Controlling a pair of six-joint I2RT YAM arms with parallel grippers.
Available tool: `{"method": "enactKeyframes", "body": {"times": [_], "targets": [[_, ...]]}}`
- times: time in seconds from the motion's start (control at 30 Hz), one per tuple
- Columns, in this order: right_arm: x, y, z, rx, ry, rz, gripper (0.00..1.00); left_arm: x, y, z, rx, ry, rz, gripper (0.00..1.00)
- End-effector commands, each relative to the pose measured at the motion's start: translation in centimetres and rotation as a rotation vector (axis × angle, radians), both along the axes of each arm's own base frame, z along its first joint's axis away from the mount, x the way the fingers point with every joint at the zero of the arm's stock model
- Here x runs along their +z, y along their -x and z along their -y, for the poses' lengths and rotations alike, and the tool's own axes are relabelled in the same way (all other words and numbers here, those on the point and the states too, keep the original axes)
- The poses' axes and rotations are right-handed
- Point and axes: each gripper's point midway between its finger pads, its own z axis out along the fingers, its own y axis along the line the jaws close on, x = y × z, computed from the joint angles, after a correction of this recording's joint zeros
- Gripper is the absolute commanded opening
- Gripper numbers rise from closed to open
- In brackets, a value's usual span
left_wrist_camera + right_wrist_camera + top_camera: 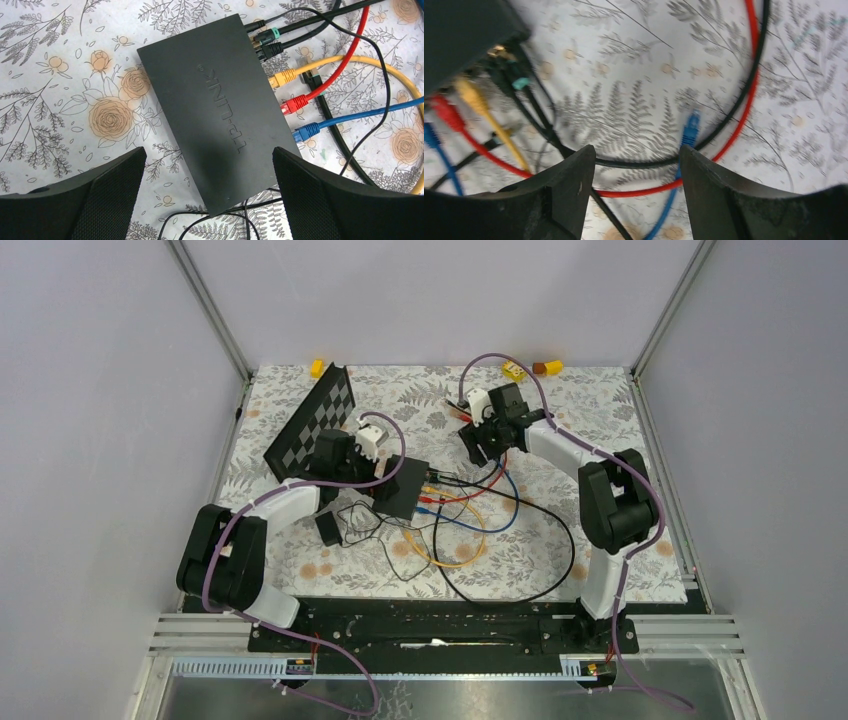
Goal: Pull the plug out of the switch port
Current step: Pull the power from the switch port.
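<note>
**Overhead and wrist views of the floral tabletop.** The switch is lying flat near the middle of the tabletop, its port edge facing the right arm's side.

The left gripper is hovering over the switch's near end. Its jaws are spread wide and holding nothing, straddling the case without visibly touching it. The right gripper is hanging above the cables just beside the port edge, with its jaws well apart and empty.

**Progress, as a judgement:** the yellow plug, red plug and seated blue plug are sitting in their ports, alongside a green-banded plug and black leads. A loose blue plug is lying on the tabletop apart from the switch, seen just past the tip of one of the right gripper's fingers. Whether it came out of a port or is only a cable's far end cannot be told. The pull is therefore looking either just finished or not yet made.

**Writing:** raised "TP-LINK" lettering is running along the switch's top. No other label is legible.
</note>
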Motion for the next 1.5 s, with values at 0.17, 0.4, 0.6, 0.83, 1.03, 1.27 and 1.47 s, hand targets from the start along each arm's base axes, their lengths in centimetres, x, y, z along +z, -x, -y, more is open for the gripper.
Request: {"method": "enactKeyframes", "body": {"times": [0.17,0.4,0.6,0.83,1.03,1.27,1.47], "targets": [[3.3,1.2,-6.8,0.102,-0.343,-0.162,0.65,0.2,0.7,-0.4,-0.073,-0.04,0.071,0.99],[1.4,0.6,-9.2,0.094,-0.438,-0.287,0.61,-1.7,1.4,-1.2,-0.037,-0.096,-0.078,0.99],[0.0,0.4,-10.3,0.1,-0.479,-0.353,0.58,-2.7,2.2,-1.1,-0.049,-0.096,-0.138,0.99],[-1.3,0.4,-10.7,0.092,-0.495,-0.387,0.55,-3.6,2.4,-0.8,-0.066,-0.105,-0.202,0.97],[-2.3,0.2,-10.9,0.093,-0.501,-0.413,0.52,-3.6,2.7,-0.4,-0.081,-0.11,-0.205,0.95],[-3.4,0.3,-11.4,0.12,-0.523,-0.462,0.48,-3.7,3.6,0.0,-0.128,-0.105,-0.21,0.96],[-4.2,0.5,-12.0,0.131,-0.554,-0.509,0.43,-4.0,3.9,-0.2,-0.143,-0.124,-0.21,0.97]]}}
